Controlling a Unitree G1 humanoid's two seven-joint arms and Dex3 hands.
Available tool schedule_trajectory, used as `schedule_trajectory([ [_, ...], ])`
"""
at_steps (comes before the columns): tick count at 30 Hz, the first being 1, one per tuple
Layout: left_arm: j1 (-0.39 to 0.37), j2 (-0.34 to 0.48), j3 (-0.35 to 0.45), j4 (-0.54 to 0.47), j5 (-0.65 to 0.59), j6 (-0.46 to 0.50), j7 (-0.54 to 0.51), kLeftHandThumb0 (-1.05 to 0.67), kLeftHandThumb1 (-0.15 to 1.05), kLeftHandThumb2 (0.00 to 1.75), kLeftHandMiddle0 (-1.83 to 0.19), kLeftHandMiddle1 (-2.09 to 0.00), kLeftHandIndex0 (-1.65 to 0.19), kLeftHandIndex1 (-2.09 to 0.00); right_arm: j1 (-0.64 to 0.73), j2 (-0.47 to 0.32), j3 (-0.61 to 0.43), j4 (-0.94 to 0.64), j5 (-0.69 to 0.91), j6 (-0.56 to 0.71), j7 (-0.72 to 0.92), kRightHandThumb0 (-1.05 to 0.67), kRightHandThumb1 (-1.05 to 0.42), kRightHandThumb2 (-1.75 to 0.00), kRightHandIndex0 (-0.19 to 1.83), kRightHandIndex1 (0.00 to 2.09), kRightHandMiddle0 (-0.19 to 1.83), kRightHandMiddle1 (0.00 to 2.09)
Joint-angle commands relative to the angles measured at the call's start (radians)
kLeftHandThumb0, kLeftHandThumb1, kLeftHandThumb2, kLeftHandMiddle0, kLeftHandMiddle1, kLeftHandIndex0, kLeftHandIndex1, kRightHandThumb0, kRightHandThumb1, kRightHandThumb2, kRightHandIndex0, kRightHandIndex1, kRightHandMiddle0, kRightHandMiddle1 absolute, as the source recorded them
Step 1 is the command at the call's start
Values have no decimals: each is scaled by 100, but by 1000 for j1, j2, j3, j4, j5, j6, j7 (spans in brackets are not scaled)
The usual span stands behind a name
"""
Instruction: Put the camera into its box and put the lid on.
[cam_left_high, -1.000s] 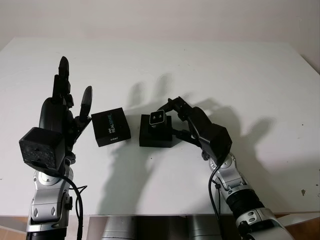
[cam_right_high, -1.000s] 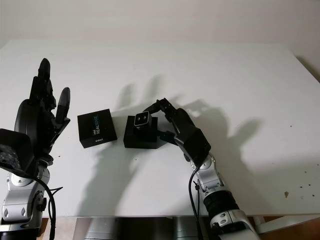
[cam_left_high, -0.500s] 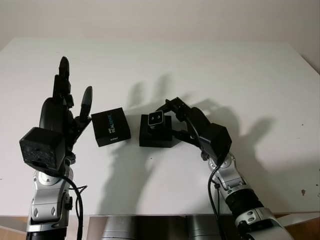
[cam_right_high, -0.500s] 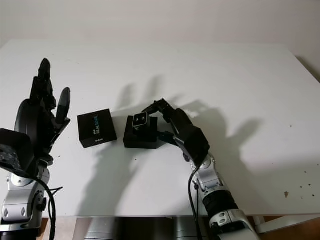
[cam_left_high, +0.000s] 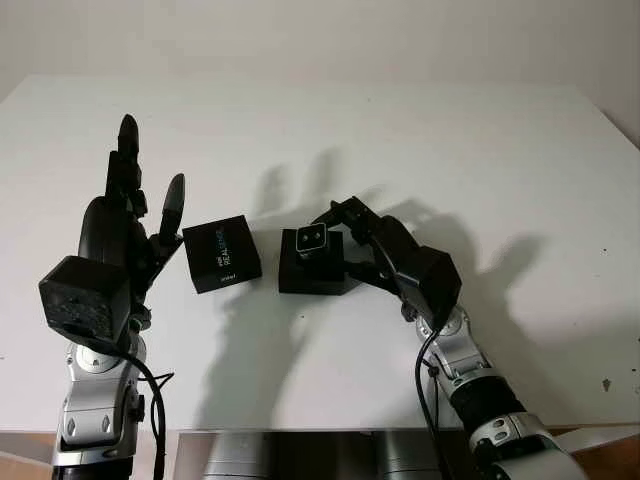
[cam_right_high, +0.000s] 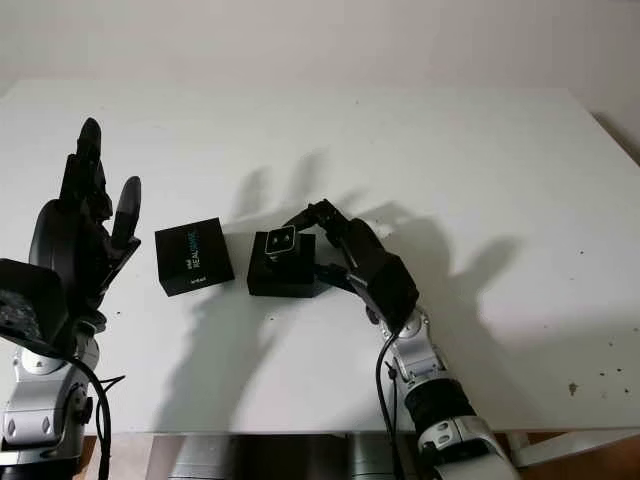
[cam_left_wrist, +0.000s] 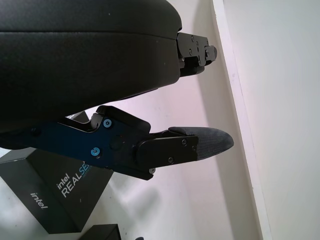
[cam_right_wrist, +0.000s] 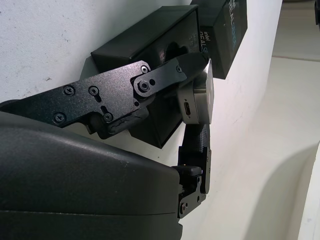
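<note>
A small silver camera sits at the top of the black box base in the middle of the white table. My right hand is shut on the camera, with fingers over it and the thumb against it. In the right wrist view the camera stands partly above the box base. The black lid, printed "intel REALSENSE", lies just left of the box. My left hand is open and raised, left of the lid.
The table's far edge meets a pale wall. Bare white table surface stretches behind the box and to its right. A few dark specks mark the front right corner.
My right hand has shifted slightly and the camera has tilted a little over the box base. The left hand and the lid have stayed where they were.
</note>
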Motion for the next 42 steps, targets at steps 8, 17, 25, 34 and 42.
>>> schedule_trajectory([
  [8,1,4,1,-15,1,0,-1,-58,105,49,3,-5,7,-5,-14,2,7,-8,-7,-6,11,-46,-102,-5,18,5,23,156],
  [17,1,5,2,-9,0,-7,-3,-58,105,49,3,-5,7,-5,-14,10,4,-5,-4,-2,20,-45,-101,-5,18,5,22,157],
  [25,2,2,1,-19,5,7,2,-59,105,48,3,-5,7,-5,-11,4,1,1,-2,-8,31,-45,-102,-5,18,5,22,159],
  [34,5,3,2,-22,3,4,0,-58,105,49,2,-6,6,-5,-7,-7,-3,4,-10,-15,28,-47,-101,-5,18,5,22,160],
  [42,9,2,2,-24,-6,2,-4,-58,105,49,3,-5,7,-5,1,-21,-4,4,-15,-20,26,-48,-102,-5,18,5,22,158],
])
